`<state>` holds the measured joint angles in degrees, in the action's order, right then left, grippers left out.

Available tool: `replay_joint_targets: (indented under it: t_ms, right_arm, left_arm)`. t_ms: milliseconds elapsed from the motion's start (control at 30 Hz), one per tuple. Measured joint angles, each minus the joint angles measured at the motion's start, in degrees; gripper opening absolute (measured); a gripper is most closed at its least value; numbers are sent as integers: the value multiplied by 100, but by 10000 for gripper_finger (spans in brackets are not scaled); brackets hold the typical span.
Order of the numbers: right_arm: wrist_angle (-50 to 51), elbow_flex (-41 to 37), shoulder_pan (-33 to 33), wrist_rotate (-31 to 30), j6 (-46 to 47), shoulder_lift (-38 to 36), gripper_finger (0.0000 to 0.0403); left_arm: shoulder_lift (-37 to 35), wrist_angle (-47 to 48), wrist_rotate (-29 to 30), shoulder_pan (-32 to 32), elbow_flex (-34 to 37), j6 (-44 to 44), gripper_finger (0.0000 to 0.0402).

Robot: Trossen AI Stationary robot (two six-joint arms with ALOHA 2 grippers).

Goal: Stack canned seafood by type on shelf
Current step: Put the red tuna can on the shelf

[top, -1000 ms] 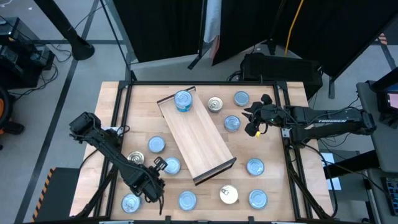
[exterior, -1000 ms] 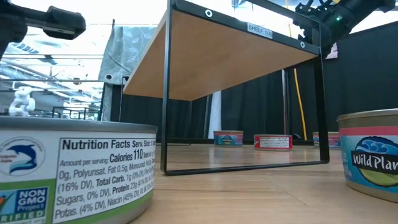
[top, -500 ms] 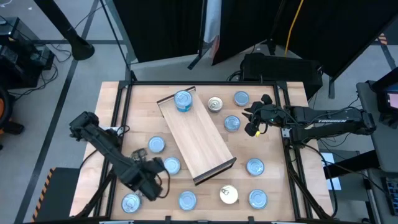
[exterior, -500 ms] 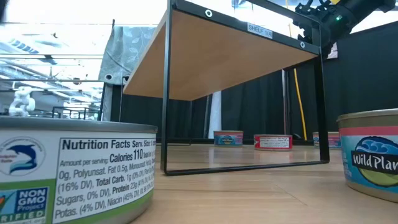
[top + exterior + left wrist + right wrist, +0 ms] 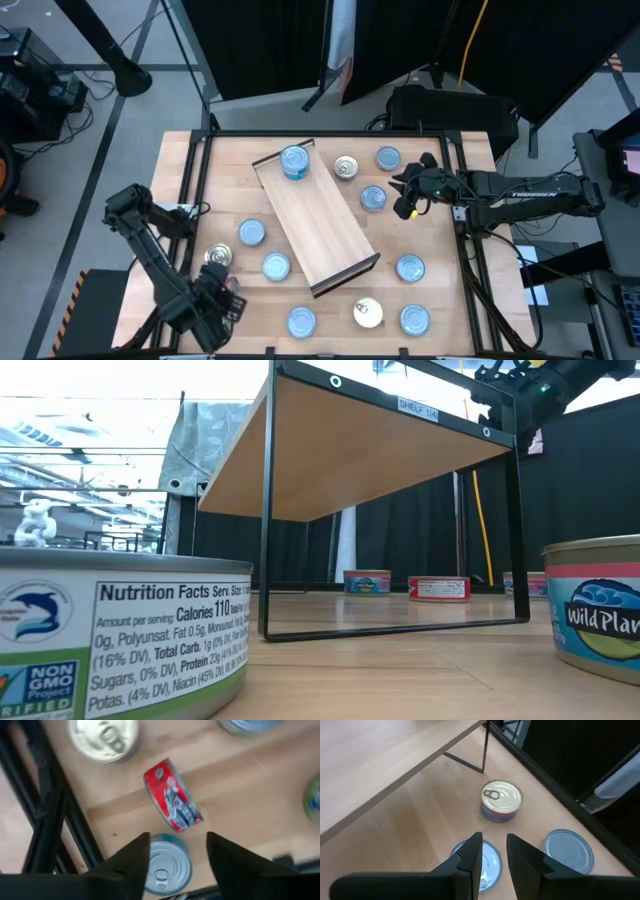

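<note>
The left gripper (image 5: 215,310) hovers at the table's seven o'clock corner, fingers apart, holding nothing; a red tin (image 5: 172,802), seemingly tipped on edge, lies beyond. The shelf (image 5: 320,225) sits centrally. The right gripper (image 5: 405,195), at two o'clock, hovers narrowly parted over a blue-topped tin (image 5: 373,198).

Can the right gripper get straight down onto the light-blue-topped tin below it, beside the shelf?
Probably yes. The right gripper hangs well above that light-blue-topped round tin, nothing between them. The light-wood shelf board and the silvery pull-tab tin both stand clear of it.
</note>
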<state>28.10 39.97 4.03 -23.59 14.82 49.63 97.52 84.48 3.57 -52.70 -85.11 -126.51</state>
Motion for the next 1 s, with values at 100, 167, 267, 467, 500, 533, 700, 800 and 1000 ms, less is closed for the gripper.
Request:
replay_joint_targets:
  t_ms: [100,167,267,467,500,533,700,800,1000]
  right_arm:
    - [0,0,-2,105,91,-1,79]
    - [1,0,-2,133,102,0,79]
    - [4,0,-2,144,124,0,79]
    - [59,-2,-2,146,36,0,80]
    - [57,-1,-2,144,1,0,79]
    - [59,-2,-2,146,-34,0,80]
    - [96,-2,-2,144,-135,0,80]
    - [94,-2,-2,144,-192,0,79]
    - [90,-2,-2,144,-226,0,80]
  left_arm:
    - [-2,142,7,-72,110,-715,262]
    - [-2,144,240,-75,216,-943,291]
    - [-1,132,725,-12,333,-1231,323]
    - [-1,-163,756,206,752,-1588,340]
    - [-1,-281,695,246,833,-1624,341]
    - [-1,-405,615,282,914,-1689,341]
    - [99,-943,395,385,1292,-1868,341]
    - [226,-1311,346,409,1438,-1872,341]
    - [510,-1456,60,428,1452,-1843,332]
